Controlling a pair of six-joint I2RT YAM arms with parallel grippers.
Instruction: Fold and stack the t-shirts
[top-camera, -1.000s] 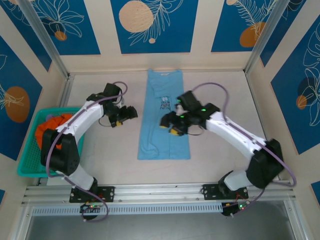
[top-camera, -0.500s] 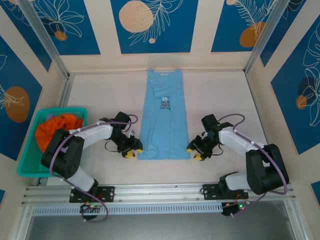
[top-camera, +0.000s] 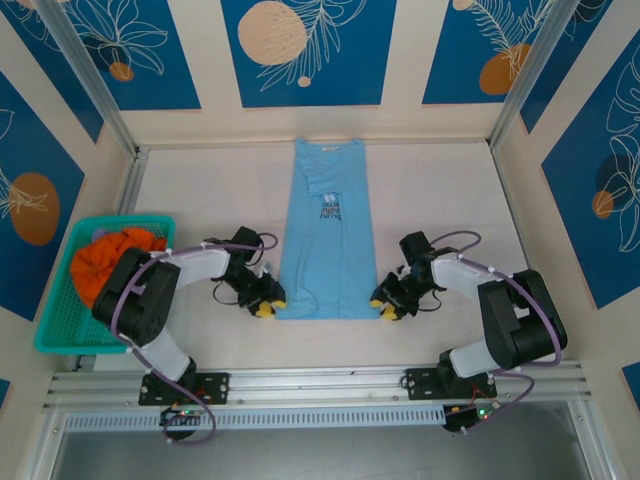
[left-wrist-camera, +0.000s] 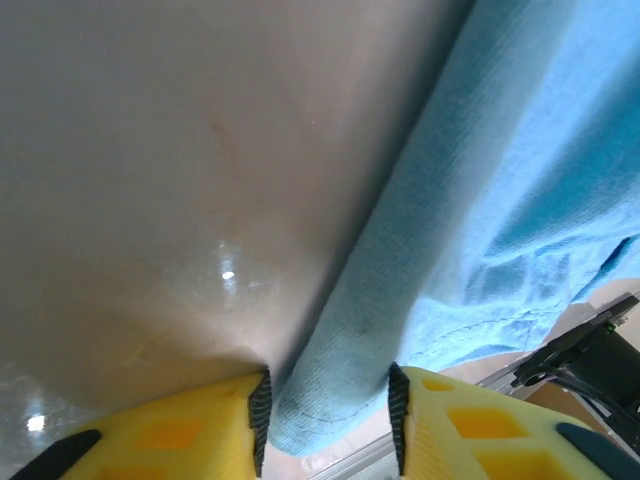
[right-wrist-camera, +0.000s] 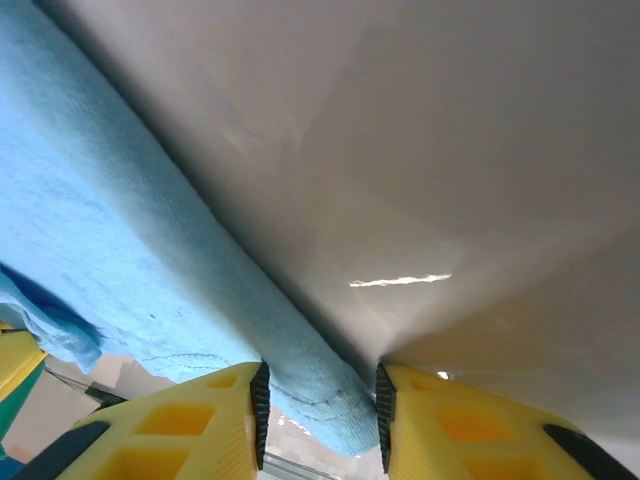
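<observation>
A light sky-blue t-shirt (top-camera: 330, 240) lies on the table, folded lengthwise into a narrow strip, collar at the far end and small chest lettering showing. My left gripper (top-camera: 264, 307) sits low at the strip's near left corner. In the left wrist view its yellow fingers (left-wrist-camera: 160, 445) stand partly apart, with the blue corner (left-wrist-camera: 340, 390) between the pads of that gripper (left-wrist-camera: 328, 420). My right gripper (top-camera: 388, 308) is at the near right corner. There the hem corner (right-wrist-camera: 330, 400) lies between the pads of the right gripper (right-wrist-camera: 320, 420), whose jaws are narrowed but apart.
A teal mesh basket (top-camera: 55, 335) at the left edge holds crumpled orange cloth (top-camera: 110, 255). Side walls close in the table. A metal rail (top-camera: 320, 380) runs along the near edge, just behind both grippers.
Both arms swung from the shirt's middle down to its near corners. Their jaws have narrowed around the two corners over the last second.
</observation>
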